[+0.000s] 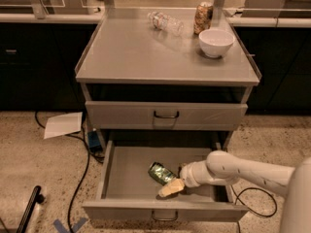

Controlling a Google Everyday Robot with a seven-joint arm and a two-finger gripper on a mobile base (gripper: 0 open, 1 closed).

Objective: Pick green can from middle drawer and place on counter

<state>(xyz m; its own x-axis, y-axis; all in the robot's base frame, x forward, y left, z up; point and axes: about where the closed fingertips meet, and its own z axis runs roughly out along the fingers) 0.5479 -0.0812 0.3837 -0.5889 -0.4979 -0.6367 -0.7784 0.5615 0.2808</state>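
Open middle drawer (125, 178) with green can (161, 173)
Can dark green, shiny, lying on its side; the tool (168, 185) is just beside its near end, and it is spread fully open.

counter (131, 52): lying clear bottle (165, 22), upright brown can (203, 17), white bowl (215, 41) | floor (39, 174): paper sheet (63, 124) | gripper (171, 188): low in open middle drawer (129, 171)

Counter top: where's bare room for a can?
The grey metal counter is bare over its left half and front strip. Crowded back right: clear plastic bottle, brown patterned container, white bowl. The gripper sits in the open grey drawer beside the green can.
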